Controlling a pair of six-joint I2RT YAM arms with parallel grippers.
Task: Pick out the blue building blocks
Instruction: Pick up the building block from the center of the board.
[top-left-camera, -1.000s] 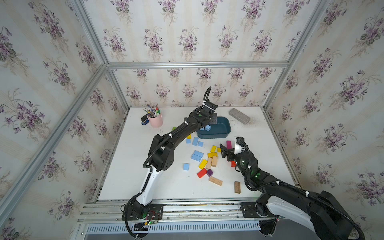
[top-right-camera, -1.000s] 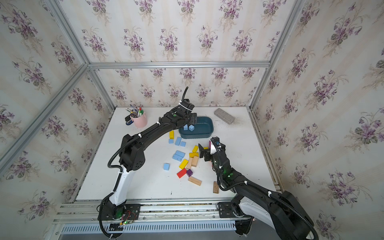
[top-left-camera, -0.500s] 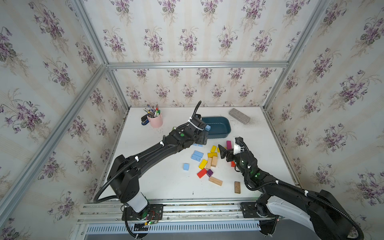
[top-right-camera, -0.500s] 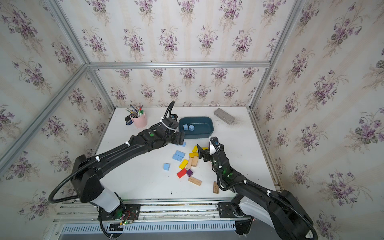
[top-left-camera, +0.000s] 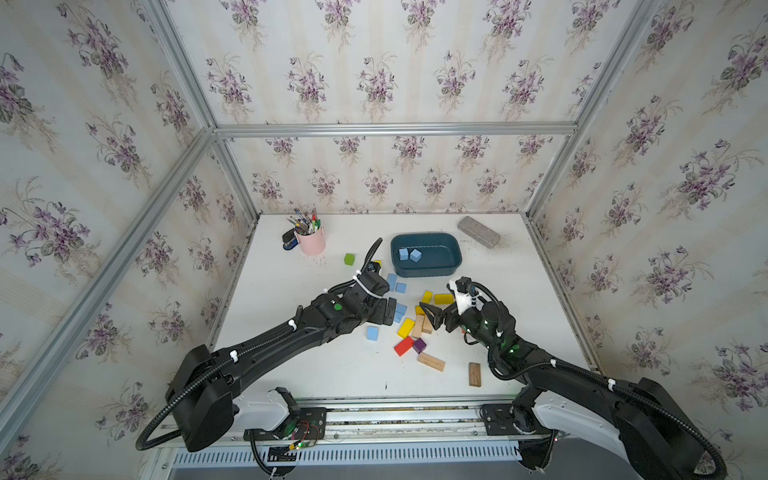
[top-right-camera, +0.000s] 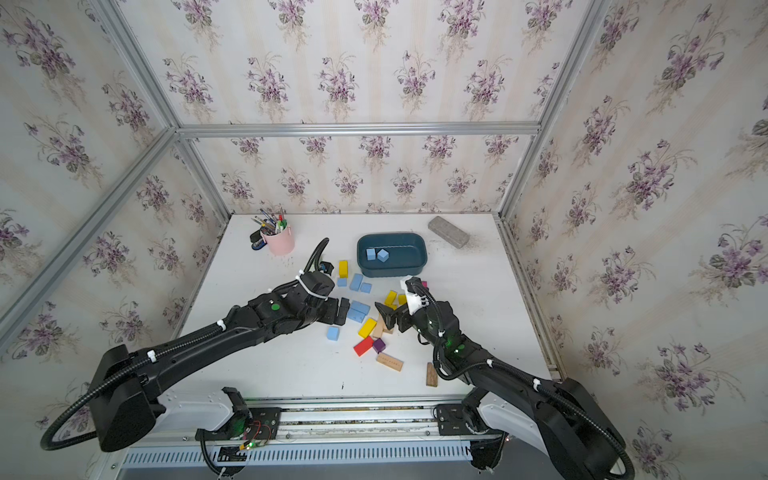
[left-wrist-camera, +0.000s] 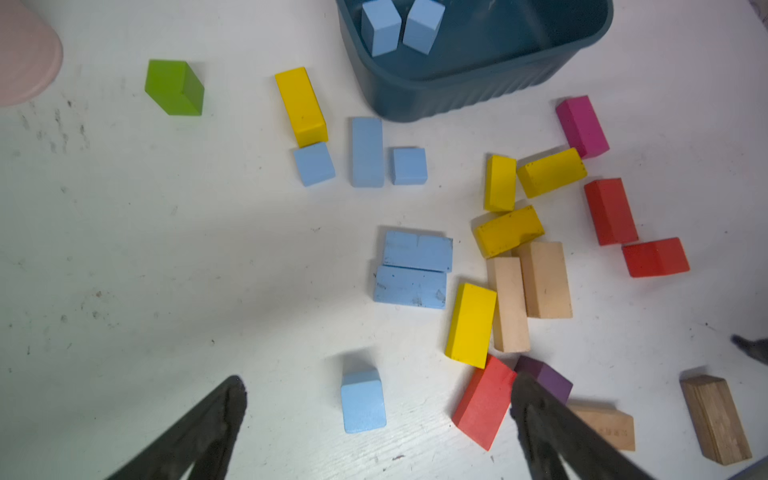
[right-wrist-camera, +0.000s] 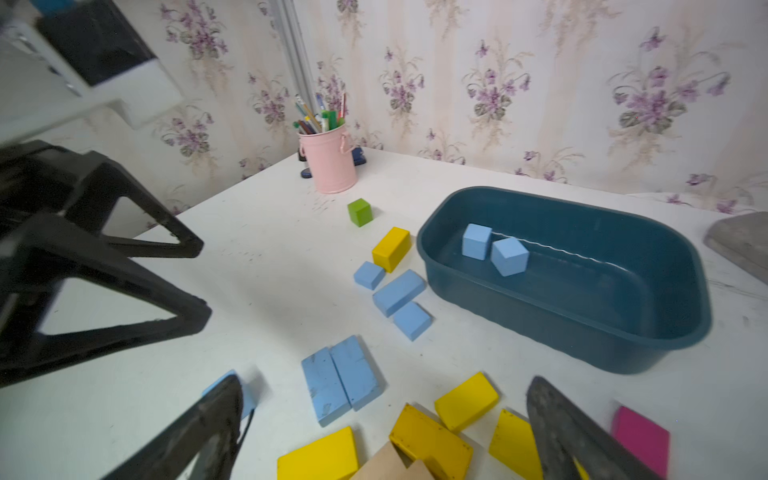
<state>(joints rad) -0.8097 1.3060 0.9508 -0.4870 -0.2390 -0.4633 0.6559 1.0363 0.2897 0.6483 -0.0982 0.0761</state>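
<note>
My left fingers (left-wrist-camera: 199, 424) are spread wide and empty, with a lone blue cube (left-wrist-camera: 363, 401) between them at lower centre. My right fingers (right-wrist-camera: 582, 436) gape empty too. At upper frame the tub (left-wrist-camera: 457, 95) holds two blue blocks (left-wrist-camera: 380, 27), and others lie on the desk (left-wrist-camera: 166, 249). Next, I reckon, I drop and close squarely.

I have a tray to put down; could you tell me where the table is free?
Bare table lies right of the teal tub, nearer than the grey brick, and left of the green cube. Crowded: the block pile before the tub.
</note>
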